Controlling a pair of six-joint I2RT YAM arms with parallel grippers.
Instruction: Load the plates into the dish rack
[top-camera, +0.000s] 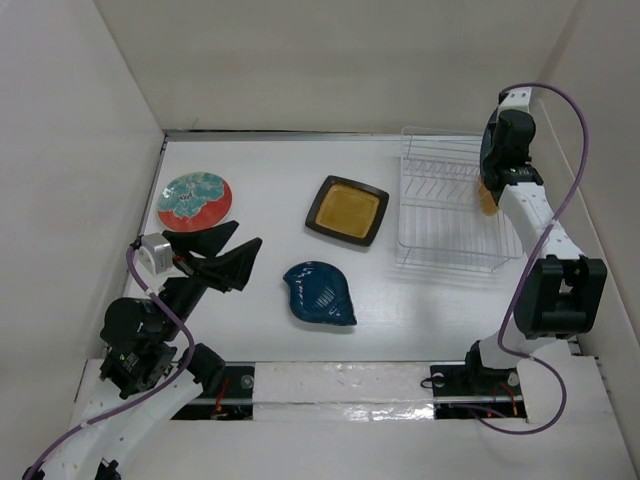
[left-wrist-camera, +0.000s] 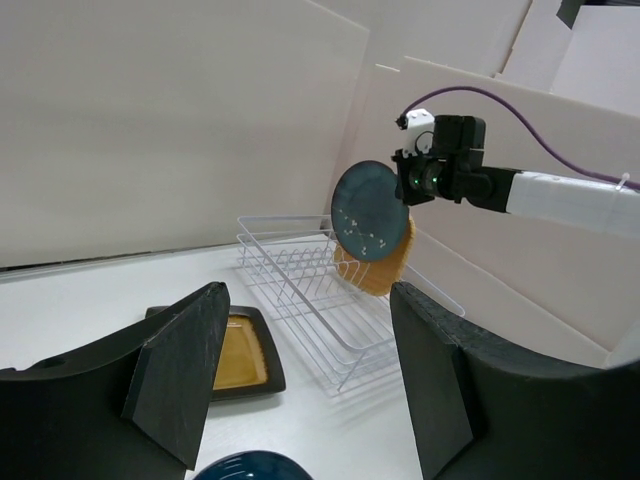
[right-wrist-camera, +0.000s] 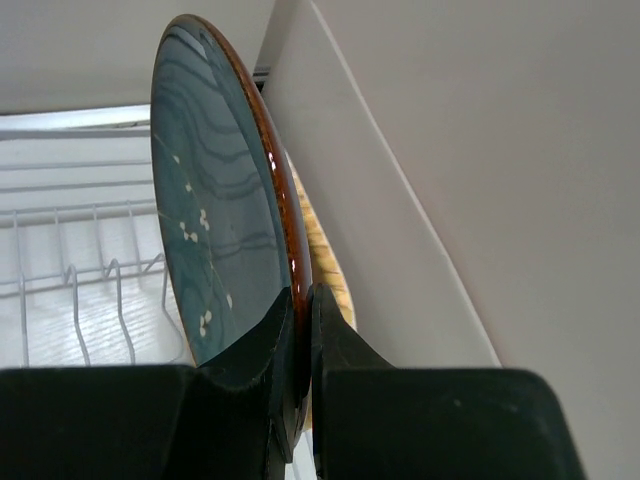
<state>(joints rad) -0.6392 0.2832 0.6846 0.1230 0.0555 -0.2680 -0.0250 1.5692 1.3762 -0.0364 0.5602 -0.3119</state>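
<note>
White wire dish rack (top-camera: 448, 215) sits far right on the table (top-camera: 260, 330), close to the right wall panel (right-wrist-camera: 450, 200). The right gripper (right-wrist-camera: 300, 322) is clamped on the rim of the round grey-teal plate (right-wrist-camera: 215, 230) and holds it on edge above the rack's right end. The plate's plane runs near–far and its glazed face looks left; being round, it has no long axis. The orange plate (left-wrist-camera: 382, 268) stands on edge just behind it, between it and the wall, contact unclear. On the open table lie the mustard square plate (top-camera: 347, 210), the dark blue leaf-shaped plate (top-camera: 319, 293) with its tip to the near right, and the floral plate (top-camera: 195, 200) far left. The left gripper (top-camera: 245, 236) hovers near left, fingers spread, holding nothing.
</note>
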